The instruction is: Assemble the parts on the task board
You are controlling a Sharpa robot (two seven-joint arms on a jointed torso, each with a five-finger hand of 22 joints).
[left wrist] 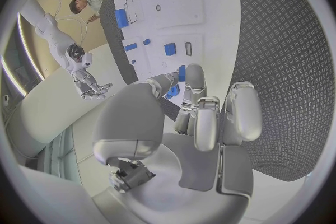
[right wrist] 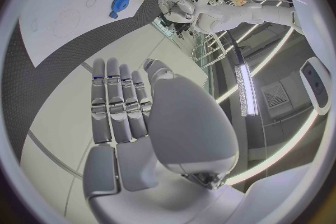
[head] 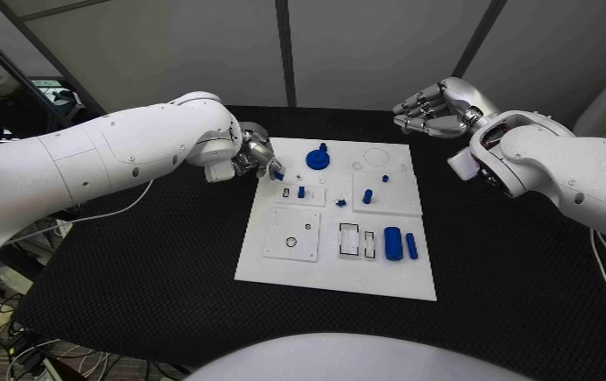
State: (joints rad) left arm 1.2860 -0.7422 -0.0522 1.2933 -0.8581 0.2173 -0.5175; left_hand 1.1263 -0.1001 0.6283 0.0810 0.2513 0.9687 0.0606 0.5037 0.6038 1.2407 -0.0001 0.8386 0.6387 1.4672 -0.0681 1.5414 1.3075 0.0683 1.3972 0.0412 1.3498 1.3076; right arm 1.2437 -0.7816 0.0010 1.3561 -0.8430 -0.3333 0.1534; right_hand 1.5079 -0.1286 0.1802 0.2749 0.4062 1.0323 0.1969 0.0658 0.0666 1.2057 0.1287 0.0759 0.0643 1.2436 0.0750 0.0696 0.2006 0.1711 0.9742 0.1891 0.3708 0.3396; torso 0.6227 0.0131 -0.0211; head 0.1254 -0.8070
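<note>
The white task board (head: 379, 283) lies in the middle of the black table. A round blue part (head: 317, 159) stands near its far edge, a short blue peg (head: 368, 195) near its middle, and two blue cylinders (head: 394, 243) lie at its near right. My left hand (head: 257, 157) hovers over the board's far left edge, and its fingertips pinch a small blue part (left wrist: 181, 73). My right hand (head: 434, 109) hangs raised beyond the board's far right corner, fingers loosely bent, holding nothing. The right wrist view shows the board (right wrist: 59, 25) and the round blue part (right wrist: 121, 0) beyond its fingers (right wrist: 119, 103).
One white square plate with small holes and two rectangular slots (head: 348, 239) sit on the board's near half. A tiny blue piece (head: 385, 178) and a blue star-like piece (head: 341, 202) lie near the middle. Black table surface (head: 151, 267) surrounds the board on all sides.
</note>
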